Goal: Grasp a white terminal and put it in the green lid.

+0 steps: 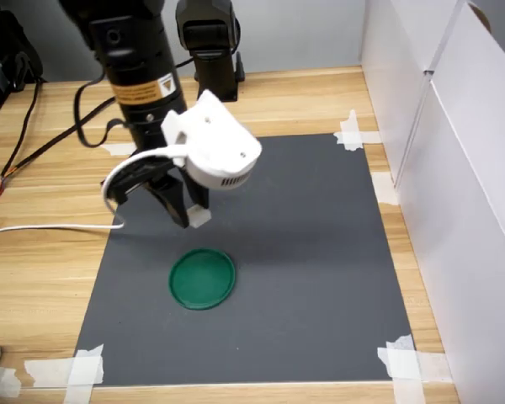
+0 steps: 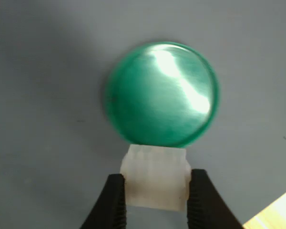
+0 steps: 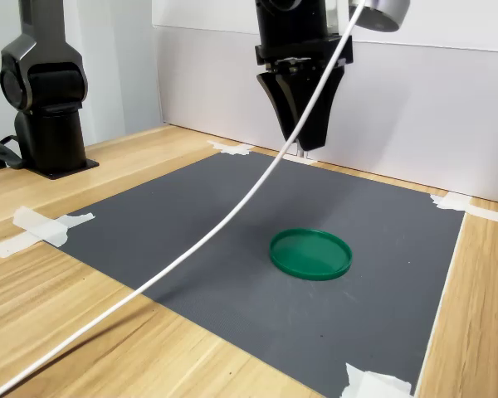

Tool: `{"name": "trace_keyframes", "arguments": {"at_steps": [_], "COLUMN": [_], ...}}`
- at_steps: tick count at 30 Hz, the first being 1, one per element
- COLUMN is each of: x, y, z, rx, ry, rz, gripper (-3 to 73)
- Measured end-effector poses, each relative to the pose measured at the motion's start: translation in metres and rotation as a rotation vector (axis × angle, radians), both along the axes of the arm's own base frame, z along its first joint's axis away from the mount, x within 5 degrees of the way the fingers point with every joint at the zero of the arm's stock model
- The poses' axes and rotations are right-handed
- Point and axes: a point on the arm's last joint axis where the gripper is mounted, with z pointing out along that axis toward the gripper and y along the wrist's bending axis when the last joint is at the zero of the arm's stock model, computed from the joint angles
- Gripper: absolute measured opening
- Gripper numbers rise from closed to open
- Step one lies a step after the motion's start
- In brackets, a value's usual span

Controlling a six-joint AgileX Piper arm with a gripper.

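Note:
My gripper (image 2: 157, 177) is shut on the white terminal (image 2: 156, 179), a small ribbed white block pinched between the two black fingers (image 2: 115, 202). In the first exterior view the gripper (image 1: 189, 217) hangs above the grey mat, with the terminal (image 1: 200, 216) at its tips, just behind the green lid (image 1: 202, 278). The lid (image 2: 162, 93) lies flat on the mat with nothing in it, and its near rim meets the terminal in the wrist view. In the second exterior view the gripper (image 3: 301, 145) hovers well above and behind the lid (image 3: 310, 253).
The grey mat (image 1: 303, 252) is taped at its corners to a wooden table. A second black arm base (image 3: 46, 91) stands at the back. A white cable (image 3: 232, 215) trails from the wrist across the mat. A white wall (image 1: 454, 168) borders the first exterior view's right.

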Motion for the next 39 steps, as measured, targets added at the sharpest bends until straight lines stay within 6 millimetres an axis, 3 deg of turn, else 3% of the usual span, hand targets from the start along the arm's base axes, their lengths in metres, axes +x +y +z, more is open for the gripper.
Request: {"name": "trace_keyframes", "arguments": {"at_steps": [10, 18, 24, 33, 39], "x": [0.023, 0.028, 0.028, 0.029, 0.025], "y": [-0.011, -0.010, -0.007, -0.005, -0.004], "z": [-0.052, -0.065, -0.067, -0.067, -0.035], "rx": [-0.053, -0.046, -0.027, -0.006, 0.014], "ry": [0.129, 0.150, 0.153, 0.138, 0.023], "rz": [-0.040, -0.027, -0.007, -0.013, -0.028], "gripper": [29.6, 29.6, 31.4, 49.3, 48.0]}}
